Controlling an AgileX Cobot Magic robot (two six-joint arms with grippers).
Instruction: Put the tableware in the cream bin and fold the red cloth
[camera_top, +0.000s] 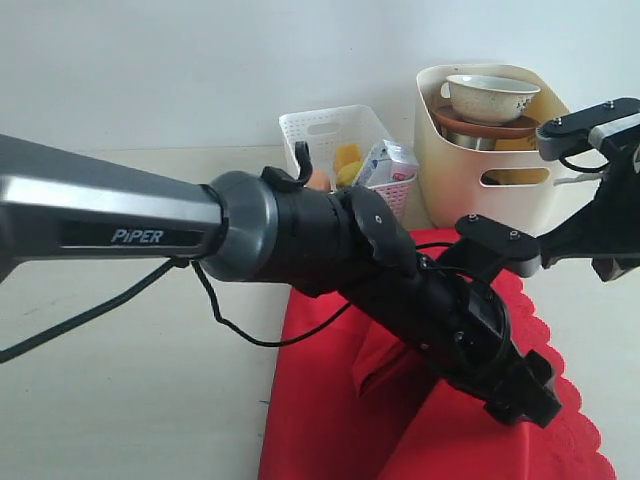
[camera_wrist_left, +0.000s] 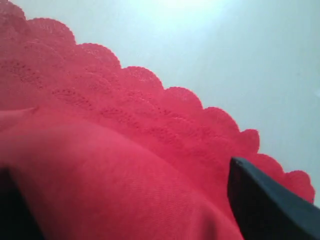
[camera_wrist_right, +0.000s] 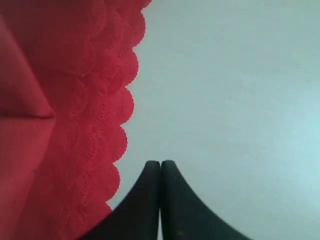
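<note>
Red cloth (camera_top: 330, 400) nearest me on table (camera_top: 120, 400), visible stretch running near-to-far, scalloped edge on right, middle bunched up. My left gripper (camera_wrist_left: 125, 200) spread over bunch. Right gripper (camera_wrist_right: 160, 165) closed, empty, beside edge. Far back, cream bin (camera_top: 470, 170) holds bowl (camera_top: 490, 97) and plate (camera_top: 485, 127).

This looks like a robot test bench in a laboratory, not a home. A plain white wall (camera_top: 150, 60) stands behind a bare pale table (camera_top: 120, 400). A grey arm marked PIPER (camera_top: 100, 210), with a loose black cable (camera_top: 225, 325), reaches in from nine o'clock. Staged tableware (camera_top: 490, 97) sits in a cream bin (camera_top: 450, 170) at two o'clock.
</note>
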